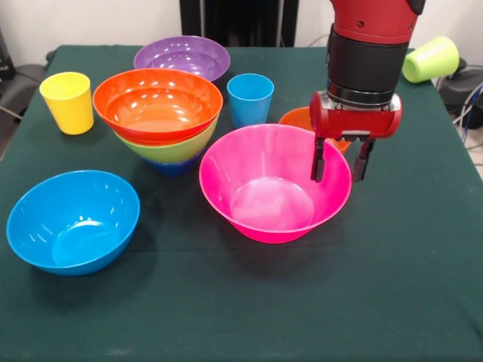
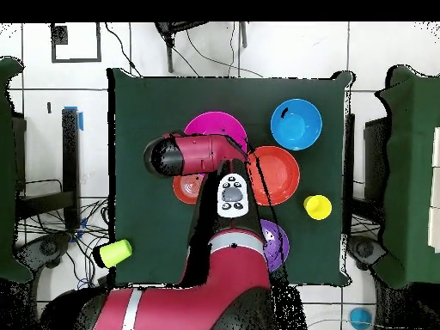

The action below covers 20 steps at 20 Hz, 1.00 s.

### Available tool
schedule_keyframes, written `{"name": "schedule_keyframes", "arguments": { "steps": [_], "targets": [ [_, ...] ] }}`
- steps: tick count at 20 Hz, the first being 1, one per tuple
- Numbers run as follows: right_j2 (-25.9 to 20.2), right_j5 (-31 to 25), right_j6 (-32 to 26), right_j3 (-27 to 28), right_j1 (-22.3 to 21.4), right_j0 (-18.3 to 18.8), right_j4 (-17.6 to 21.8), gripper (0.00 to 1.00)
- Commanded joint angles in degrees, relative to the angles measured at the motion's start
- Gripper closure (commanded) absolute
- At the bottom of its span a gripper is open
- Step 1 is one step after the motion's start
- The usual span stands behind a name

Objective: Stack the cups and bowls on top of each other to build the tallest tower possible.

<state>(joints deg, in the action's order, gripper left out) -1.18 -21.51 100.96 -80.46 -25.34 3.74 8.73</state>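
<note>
Progress is partial: the tower [image 1: 160, 121] so far is a nested stack of glossy plastic bowls, an orange-red round bowl [image 1: 157, 104] seated on top of a lime green one [image 1: 170, 149], with a small dark blue bowl [image 1: 172, 167] just showing underneath as the base. Everything else is loose on the dark green tablecloth [image 1: 392, 302]. Taking the tower as the landmark, the large glossy pink plastic bowl [image 1: 264, 196] sits upright just beside it on the arm's side in the front view, the large light blue plastic bowl [image 1: 72, 220] lies in front of it toward the camera, and the purple plastic bowl [image 1: 182, 56] stands behind it. The yellow tapered plastic cup [image 1: 68, 102] stands upright on the tower's other side, the light blue tapered cup [image 1: 250, 98] stands between the tower and the arm, and the lime green cup [image 1: 430, 59] lies tipped on its side well apart, near the table's far corner. A small orange bowl [image 1: 298, 118] is mostly hidden behind the pink bowl and the arm. The red and black gripper [image 1: 339, 162] hangs over the pink bowl's right rim with its jaws parted and nothing between them, one finger seemingly inside the rim and one outside. By my judgement, three bowls are stacked and four bowls plus all three cups remain.
</note>
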Motion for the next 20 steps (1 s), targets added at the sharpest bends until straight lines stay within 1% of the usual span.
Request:
{"name": "schedule_keyframes", "arguments": {
  "steps": [1, 5, 20],
  "targets": [
    [-3.44, 3.29, 7.6, -0.04, 4.53, -0.45, -0.47, 0.0],
    [-2.98, 3.48, 8.1, 0.2, 4.81, -1.15, -0.64, 0.0],
    [-0.98, 6.61, 8.88, 3.12, 8.74, -3.27, -0.98, 0.0]
  ]
}}
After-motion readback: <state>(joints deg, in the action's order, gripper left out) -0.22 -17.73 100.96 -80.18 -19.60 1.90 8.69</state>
